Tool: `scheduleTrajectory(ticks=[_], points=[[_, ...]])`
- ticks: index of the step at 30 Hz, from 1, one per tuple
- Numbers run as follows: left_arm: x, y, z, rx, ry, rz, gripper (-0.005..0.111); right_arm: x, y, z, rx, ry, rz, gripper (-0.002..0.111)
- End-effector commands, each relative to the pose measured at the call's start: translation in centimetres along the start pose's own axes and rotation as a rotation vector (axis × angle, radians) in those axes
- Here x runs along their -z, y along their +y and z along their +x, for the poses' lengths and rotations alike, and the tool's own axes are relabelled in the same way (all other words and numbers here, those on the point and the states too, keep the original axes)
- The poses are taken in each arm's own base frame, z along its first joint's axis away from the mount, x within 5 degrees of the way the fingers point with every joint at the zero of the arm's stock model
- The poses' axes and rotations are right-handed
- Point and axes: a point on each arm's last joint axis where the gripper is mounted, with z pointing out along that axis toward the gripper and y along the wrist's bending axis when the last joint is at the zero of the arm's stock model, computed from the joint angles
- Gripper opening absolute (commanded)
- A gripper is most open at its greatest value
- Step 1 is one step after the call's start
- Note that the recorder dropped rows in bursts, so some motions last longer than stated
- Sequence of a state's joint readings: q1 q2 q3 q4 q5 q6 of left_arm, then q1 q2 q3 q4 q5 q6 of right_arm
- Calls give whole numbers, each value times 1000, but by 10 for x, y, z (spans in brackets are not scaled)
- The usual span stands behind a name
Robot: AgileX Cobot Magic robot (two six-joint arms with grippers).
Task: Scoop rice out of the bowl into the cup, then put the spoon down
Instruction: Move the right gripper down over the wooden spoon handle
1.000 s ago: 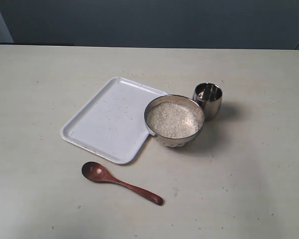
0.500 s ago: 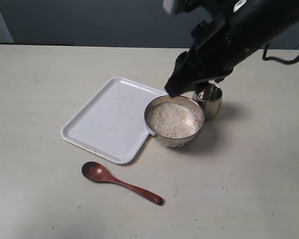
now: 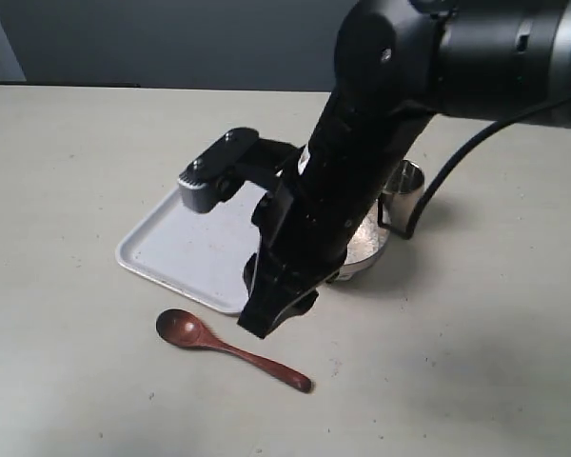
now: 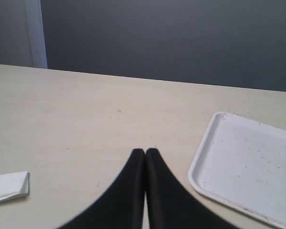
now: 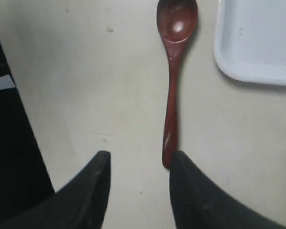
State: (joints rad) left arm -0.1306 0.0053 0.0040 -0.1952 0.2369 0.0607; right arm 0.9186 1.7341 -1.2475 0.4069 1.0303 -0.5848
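Right wrist view: gripper (image 5: 140, 162) stands part open, empty, over spoon (image 5: 172, 95). Handle end lies beside one finger; closing may knock it aside.

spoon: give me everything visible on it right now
The spoon is dark reddish-brown, wood by the look, slightly glossy, with an oval bowl and a slim tapering handle. It lies flat on the table, hollow facing up and empty, just off the edge of the white tray, not touching it. The open right gripper hovers at the handle end without gripping it.
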Motion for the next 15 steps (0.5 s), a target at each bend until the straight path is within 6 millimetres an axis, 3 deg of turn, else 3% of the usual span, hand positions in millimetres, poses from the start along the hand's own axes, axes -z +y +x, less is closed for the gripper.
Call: scheduleTrajectory(ticks=[1,15], points=[[1,0,-2,4,-11,2,1,-20,4,-3,51,72,1,40],[1,0,-2,4,-11,2,1,-73,-11,-1,35,184,-10,40]])
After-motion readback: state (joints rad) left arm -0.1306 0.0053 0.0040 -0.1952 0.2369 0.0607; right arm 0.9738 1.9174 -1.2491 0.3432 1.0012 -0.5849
